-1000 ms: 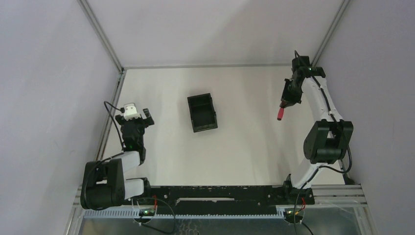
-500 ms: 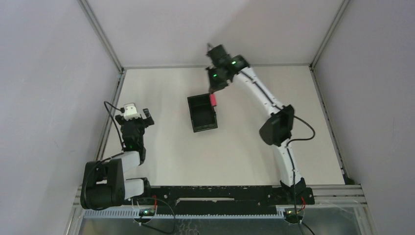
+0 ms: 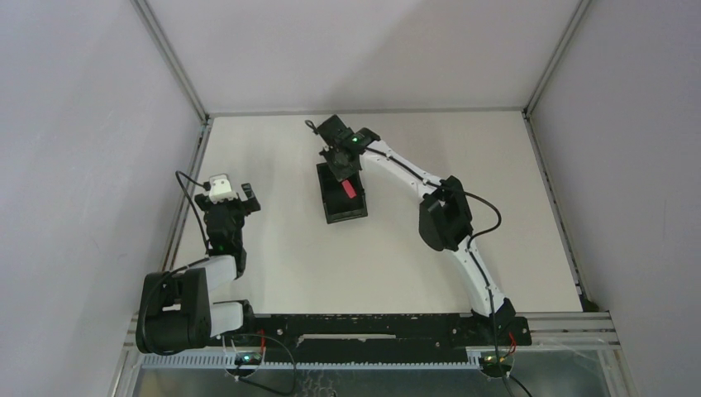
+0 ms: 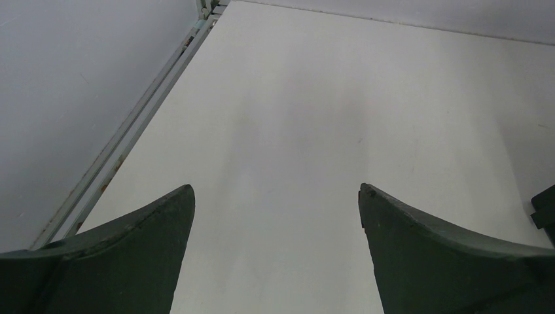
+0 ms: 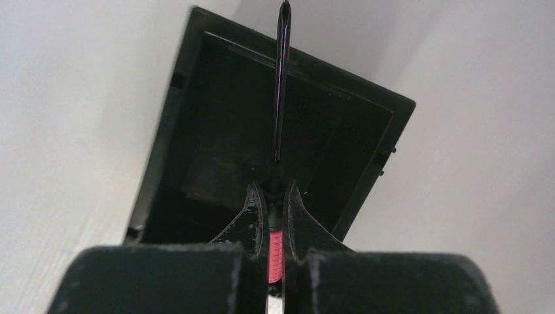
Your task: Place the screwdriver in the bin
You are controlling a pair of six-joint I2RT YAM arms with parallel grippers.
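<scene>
My right gripper is shut on the screwdriver, its red handle pinched between the fingers and its thin black shaft pointing away across the bin. The black open-top bin sits mid-table in the top view, and the right gripper hangs over its far half, with the screwdriver's red handle showing above the bin's inside. My left gripper is open over bare table near the left edge, far from the bin, with nothing between its fingers.
A metal frame rail runs along the table's left edge beside the left arm. Grey walls enclose the table on three sides. The right arm's elbow reaches across the right middle of the table.
The right arm has swung from the far right of the table leftward, carrying the screwdriver to a spot over the bin. The left arm has stayed still.
</scene>
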